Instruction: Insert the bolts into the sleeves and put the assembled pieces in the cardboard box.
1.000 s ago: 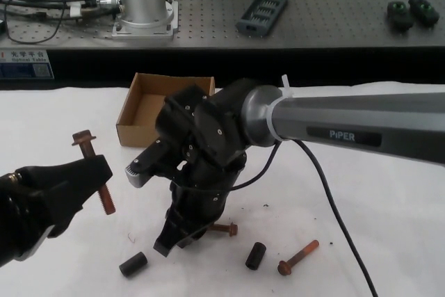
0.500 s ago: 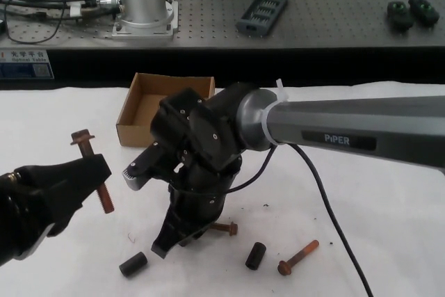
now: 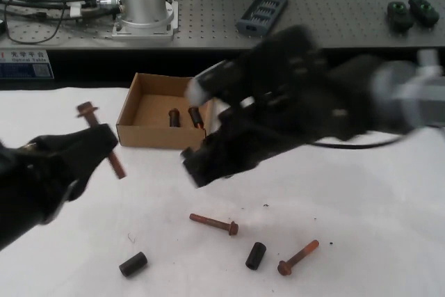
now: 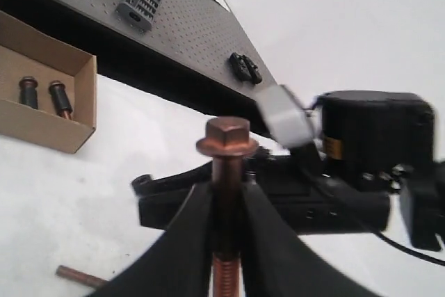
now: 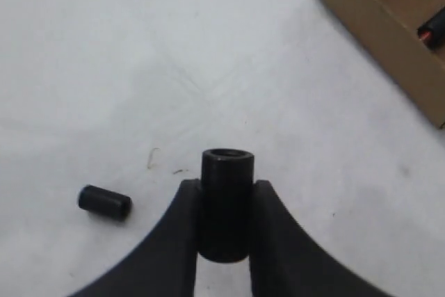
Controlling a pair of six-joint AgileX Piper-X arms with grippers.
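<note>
Since a moment ago my right arm (image 3: 334, 109) has lifted off the desk (image 3: 389, 227) toward 12 o'clock, so I judge the pick is done and the joining comes next. The cardboard box (image 3: 149, 133) at 11 o'clock has two assembled pieces (image 3: 174, 117) inside. My right tool (image 5: 226, 187) is closed on a sleeve (image 5: 226, 213); the wrist view shows this plainly, from above it is blurred. My left tool (image 4: 225, 196), at 9 o'clock, clamps a bolt (image 4: 226, 145) upright.

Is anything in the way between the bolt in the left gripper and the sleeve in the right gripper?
Nothing visible. The left gripper holds the bolt, the right gripper holds the sleeve, and the gap between them is open above the white cloth; loose bolts and sleeves lie on it.
</note>
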